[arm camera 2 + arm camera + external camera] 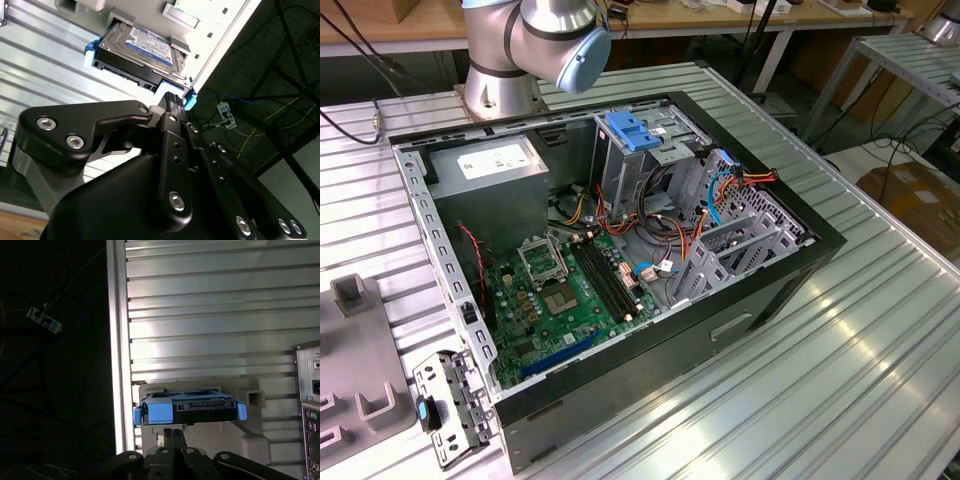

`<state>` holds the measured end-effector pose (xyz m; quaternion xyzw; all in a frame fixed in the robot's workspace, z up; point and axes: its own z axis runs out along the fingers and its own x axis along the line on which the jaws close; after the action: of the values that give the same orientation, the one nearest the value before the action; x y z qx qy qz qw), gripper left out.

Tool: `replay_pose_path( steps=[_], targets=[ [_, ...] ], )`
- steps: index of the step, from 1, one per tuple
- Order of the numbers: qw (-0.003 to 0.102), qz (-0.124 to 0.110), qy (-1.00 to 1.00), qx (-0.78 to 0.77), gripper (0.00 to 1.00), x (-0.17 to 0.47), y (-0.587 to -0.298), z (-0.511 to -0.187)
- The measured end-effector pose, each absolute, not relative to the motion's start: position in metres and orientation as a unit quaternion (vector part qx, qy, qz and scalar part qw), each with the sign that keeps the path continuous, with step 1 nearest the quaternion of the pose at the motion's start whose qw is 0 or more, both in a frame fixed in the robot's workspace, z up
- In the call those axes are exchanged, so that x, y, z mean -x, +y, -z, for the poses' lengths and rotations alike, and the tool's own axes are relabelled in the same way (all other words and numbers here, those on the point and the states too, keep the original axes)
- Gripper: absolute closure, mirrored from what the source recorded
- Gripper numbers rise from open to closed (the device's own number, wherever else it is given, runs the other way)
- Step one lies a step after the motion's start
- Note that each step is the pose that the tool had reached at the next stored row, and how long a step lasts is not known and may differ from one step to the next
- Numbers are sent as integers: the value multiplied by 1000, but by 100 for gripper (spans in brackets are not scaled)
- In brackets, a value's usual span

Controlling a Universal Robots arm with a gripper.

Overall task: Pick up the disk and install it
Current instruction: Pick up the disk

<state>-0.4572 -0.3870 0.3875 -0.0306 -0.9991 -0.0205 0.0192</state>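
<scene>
End effector [172,99] pressed together nr disk [140,46] in second wrist view; exterior view: open PC case [620,400].

table: you're working on a ribbed silver metal table [880,380].
computer case: an open black computer case [770,300] lies on its side mid-table, open side up.
arm base: the arm base [500,95] stands on the table just behind the case in the exterior view.
grey fixture: a moulded grey fixture [350,340] lies at the exterior view's left edge.
metal bracket: a perforated metal bracket [448,408] with a blue clip lies flat beside the case's near corner.
grey holder: in the first wrist view, a grey holder [250,440] sits near the table's edge, with the disk [192,410] resting in it.
</scene>
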Motion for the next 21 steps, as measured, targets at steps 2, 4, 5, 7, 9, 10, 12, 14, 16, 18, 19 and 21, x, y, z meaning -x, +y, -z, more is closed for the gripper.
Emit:
replay_pose_path(
  steps=[2,4,5,7,9,10,12,14,16,18,19,21],
  targets=[
    [19,20,-999,22,89,457,-387,-387],
    [20,20,-999,16,89,457,-387,-387],
    [20,20,-1000,11,89,457,-387,-387],
    [20,20,-1000,5,89,457,-387,-387],
    [20,20,-1000,-3,89,457,-387,-387],
    [20,20,-1000,-10,89,457,-387,-387],
    [20,19,-999,-28,89,457,-387,-387],
    [21,19,-999,-47,89,457,-387,-387],
    [21,19,-997,-67,89,457,-387,-387],
    [21,18,-996,-81,89,457,-387,-387],
    [22,18,-996,-89,89,457,-387,-387],
    [22,18,-994,-106,89,457,-387,-388]
  ],
)
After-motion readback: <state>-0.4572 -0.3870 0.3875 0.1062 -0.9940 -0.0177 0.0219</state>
